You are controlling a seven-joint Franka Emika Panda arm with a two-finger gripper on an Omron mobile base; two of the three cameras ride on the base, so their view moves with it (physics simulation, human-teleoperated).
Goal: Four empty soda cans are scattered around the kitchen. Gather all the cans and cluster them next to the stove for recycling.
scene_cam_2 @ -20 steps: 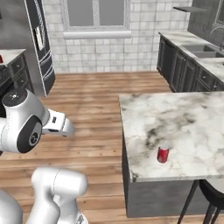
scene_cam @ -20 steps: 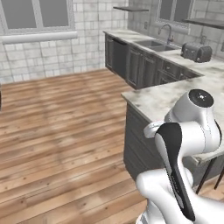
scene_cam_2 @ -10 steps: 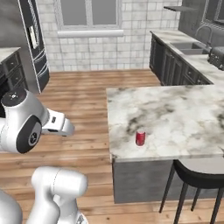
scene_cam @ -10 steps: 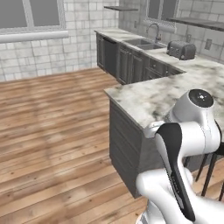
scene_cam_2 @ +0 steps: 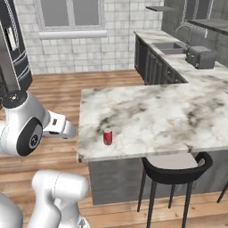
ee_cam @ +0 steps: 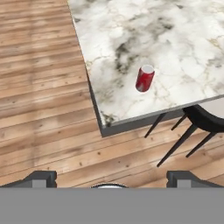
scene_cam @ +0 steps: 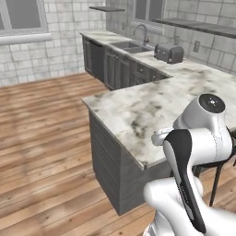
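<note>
One red soda can (scene_cam_2: 107,136) with a silver top stands upright on the marble island counter (scene_cam_2: 151,116), close to its near left corner. In the hand view the same can (ee_cam: 145,78) lies ahead of and well beyond my gripper (ee_cam: 111,179). The gripper is open, its two dark fingertips (ee_cam: 41,177) stand far apart at the bottom of that view, and nothing is between them. It hangs over the wood floor, short of the island's edge. The stove is out of view.
A black stool (scene_cam_2: 176,167) is tucked under the island's near edge, right of the can. A toaster (scene_cam_2: 200,57) and a sink with a faucet (scene_cam: 143,34) sit on the back counter. Wood floor (scene_cam: 41,138) lies left of the island, with a dark fridge (scene_cam_2: 11,44) at far left.
The base has driven and turned, so both base views shifted: the island and the can now sit further left. The gripper has stayed open.
</note>
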